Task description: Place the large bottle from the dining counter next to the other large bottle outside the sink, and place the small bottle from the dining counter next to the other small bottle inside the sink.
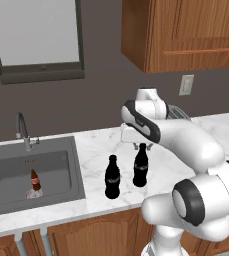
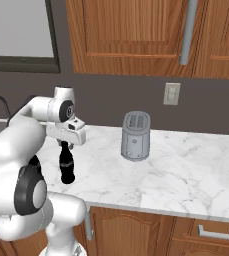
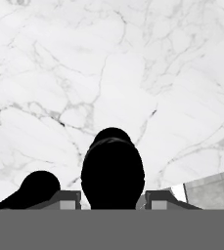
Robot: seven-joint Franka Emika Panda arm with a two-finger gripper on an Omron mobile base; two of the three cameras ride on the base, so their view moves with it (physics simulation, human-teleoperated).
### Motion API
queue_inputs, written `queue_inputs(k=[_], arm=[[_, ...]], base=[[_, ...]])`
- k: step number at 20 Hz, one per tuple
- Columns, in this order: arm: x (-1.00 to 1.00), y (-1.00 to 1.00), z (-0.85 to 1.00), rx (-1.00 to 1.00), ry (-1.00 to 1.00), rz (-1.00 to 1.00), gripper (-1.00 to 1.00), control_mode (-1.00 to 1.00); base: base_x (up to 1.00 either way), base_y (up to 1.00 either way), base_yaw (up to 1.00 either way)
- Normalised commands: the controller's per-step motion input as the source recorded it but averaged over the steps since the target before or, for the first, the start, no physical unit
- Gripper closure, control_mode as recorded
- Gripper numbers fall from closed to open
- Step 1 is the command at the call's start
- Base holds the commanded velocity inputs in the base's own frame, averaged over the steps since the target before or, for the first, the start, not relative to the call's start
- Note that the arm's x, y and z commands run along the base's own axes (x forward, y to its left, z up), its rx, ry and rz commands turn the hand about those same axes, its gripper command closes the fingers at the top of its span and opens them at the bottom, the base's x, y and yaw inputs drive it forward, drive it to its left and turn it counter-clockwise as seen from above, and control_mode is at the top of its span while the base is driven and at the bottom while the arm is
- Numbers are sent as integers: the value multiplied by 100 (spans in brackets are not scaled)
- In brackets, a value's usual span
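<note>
Nearest the base, on the marble worktop [image 1: 101, 145] just right of the sink [image 1: 73, 170], two large dark bottles are stood upright side by side: the nearer large bottle [image 1: 112, 177] stands free, while the farther large bottle [image 1: 141, 166] is seen directly under the gripper [image 1: 142, 146], evidently brought there to pair the two outside the basin. The fingers [image 3: 155, 199] are set either side of its neck, but whether they clamp it cannot be told. Farther left, inside the sink, a small bottle [image 1: 35, 181] stands alone, its partner judged yet to come.
</note>
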Motion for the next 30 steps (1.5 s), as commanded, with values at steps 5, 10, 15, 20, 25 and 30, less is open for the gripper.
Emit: queue_inputs(k=[5,10,15,20,25,30], arm=[[0,0,-29,0,0,-1,100,-100],[0,0,-34,-1,1,-3,100,-100],[0,0,-11,-1,0,-1,100,-100],[0,0,0,0,0,0,100,-100],[0,0,0,0,0,0,-100,-100],[0,0,0,0,0,0,-100,-100]], base=[[0,0,0],[0,0,0],[0,0,0],[0,0,0],[0,0,0],[0,0,0]])
